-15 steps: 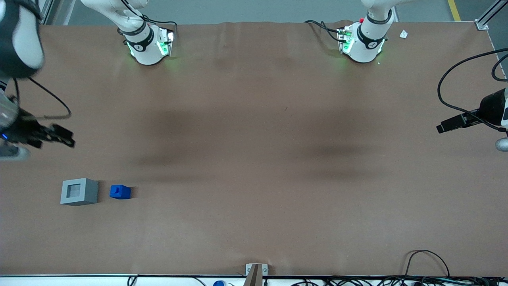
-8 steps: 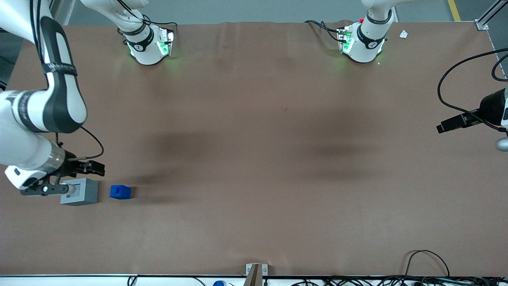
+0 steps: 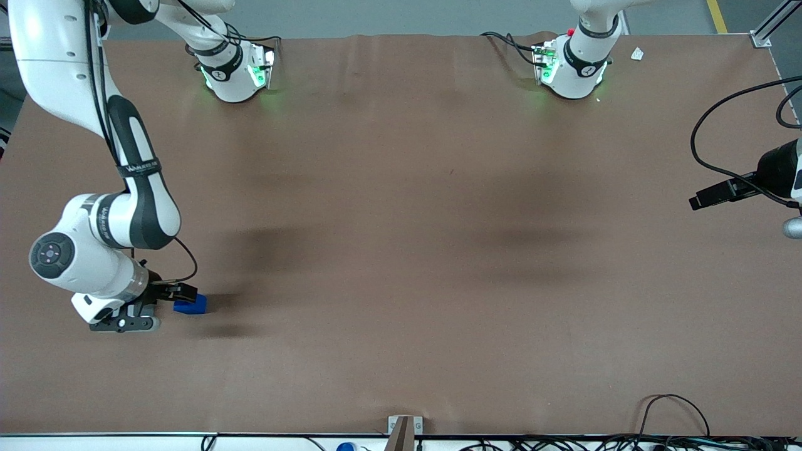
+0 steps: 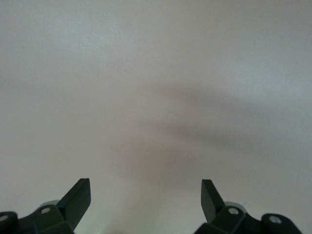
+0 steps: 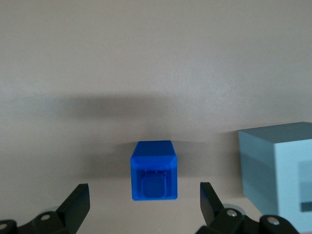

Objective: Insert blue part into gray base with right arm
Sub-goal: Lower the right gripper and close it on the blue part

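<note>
The blue part (image 3: 193, 305) lies on the brown table toward the working arm's end. In the right wrist view the blue part (image 5: 154, 170) sits just ahead of the gap between my two open fingers, touching neither. The gray base (image 5: 279, 171) stands beside it, a small gap apart. In the front view the gray base is hidden under my wrist and hand. The right arm's gripper (image 3: 183, 292) (image 5: 144, 189) hangs open and empty just above the blue part.
The right arm's white forearm and elbow (image 3: 106, 225) reach over the table near the blocks. Both arm bases (image 3: 235, 69) stand at the table's edge farthest from the front camera. A metal bracket (image 3: 404, 429) and cables (image 3: 673, 413) lie along the nearest edge.
The right arm has swung in from the table's end and lowered. Its gripper moved over the gray base to the blue part, and the hand now covers the gray base in the front view.
</note>
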You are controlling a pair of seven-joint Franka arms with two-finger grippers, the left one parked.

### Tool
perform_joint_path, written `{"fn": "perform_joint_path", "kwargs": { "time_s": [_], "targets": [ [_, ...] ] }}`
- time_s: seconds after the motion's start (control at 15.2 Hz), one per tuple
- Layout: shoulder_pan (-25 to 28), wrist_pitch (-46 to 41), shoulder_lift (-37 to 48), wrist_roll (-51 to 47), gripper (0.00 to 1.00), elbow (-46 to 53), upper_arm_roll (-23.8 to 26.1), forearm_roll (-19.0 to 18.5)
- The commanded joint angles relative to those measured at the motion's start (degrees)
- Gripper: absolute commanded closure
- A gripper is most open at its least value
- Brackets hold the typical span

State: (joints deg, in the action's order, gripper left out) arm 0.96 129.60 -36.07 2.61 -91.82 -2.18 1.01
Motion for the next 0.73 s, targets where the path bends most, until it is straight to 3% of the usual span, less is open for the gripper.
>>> {"fn": "perform_joint_path", "kwargs": {
  "time_s": [0.0, 0.2, 0.46, 0.66],
  "targets": [
    [0.62, 0.03, -1.19, -0.85, 0.0, 0.33, -0.19, 0.48],
    [0.45, 0.38, -1.98, -0.85, 0.0, 0.33, -0.19, 0.48],
    [0.09, 2.41, -3.48, -0.85, 0.07, 0.24, -0.19, 0.48],
    [0.09, 2.41, -3.66, -0.85, 0.43, 0.33, -0.19, 0.48]
  ]
}}
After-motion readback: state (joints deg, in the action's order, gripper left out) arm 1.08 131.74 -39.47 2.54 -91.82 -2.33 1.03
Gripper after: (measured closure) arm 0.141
